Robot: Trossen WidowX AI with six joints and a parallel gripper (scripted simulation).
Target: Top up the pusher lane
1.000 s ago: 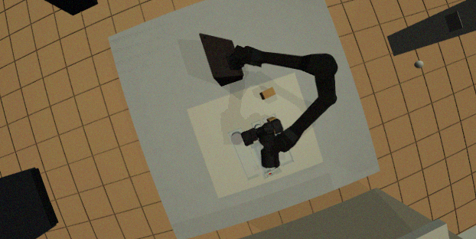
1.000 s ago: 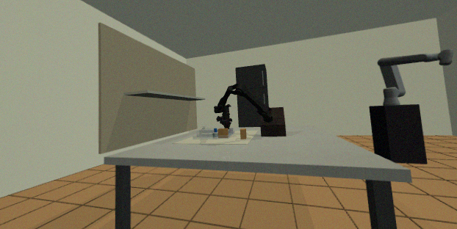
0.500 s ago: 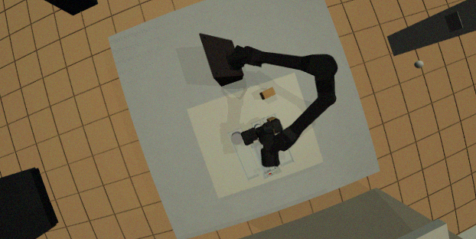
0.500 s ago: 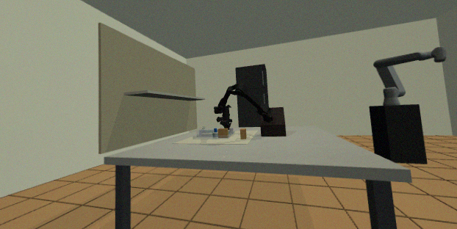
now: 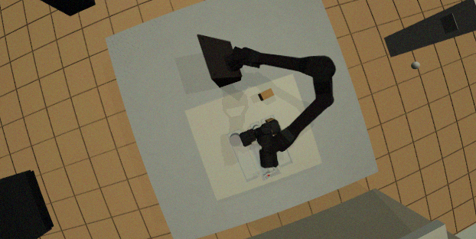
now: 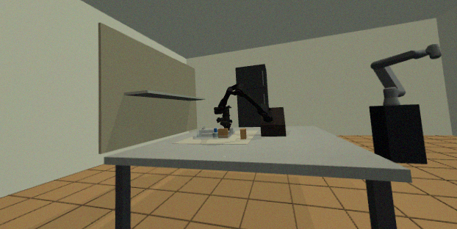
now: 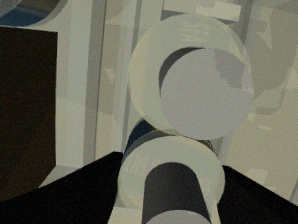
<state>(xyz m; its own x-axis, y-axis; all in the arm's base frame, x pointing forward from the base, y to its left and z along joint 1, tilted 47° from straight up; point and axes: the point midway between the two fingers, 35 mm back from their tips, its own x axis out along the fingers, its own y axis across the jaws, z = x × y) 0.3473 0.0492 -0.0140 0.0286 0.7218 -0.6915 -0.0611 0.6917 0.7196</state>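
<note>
In the wrist view my gripper (image 7: 169,168) is shut on a pale jar (image 7: 172,192), seen from above between the two black fingers. Just ahead of it a second matching pale jar (image 7: 193,76) stands in the same lane of the pale lane rack (image 7: 87,63), close to the held jar; I cannot tell if they touch. In the overhead view the gripper (image 5: 268,160) hangs over the rack (image 5: 249,171), and the wrist hides both jars. A red mark (image 5: 268,175) shows at the lane's far end. In the side view the gripper (image 6: 224,123) is low over the rack (image 6: 206,132).
Another jar (image 5: 234,139) stands in a neighbouring lane to the left. A brown box (image 6: 222,133) sits close by the rack, and a second brown box (image 5: 266,94) (image 6: 243,133) lies on the cream mat (image 5: 207,170). The arm's dark base block (image 5: 218,60) is at the back.
</note>
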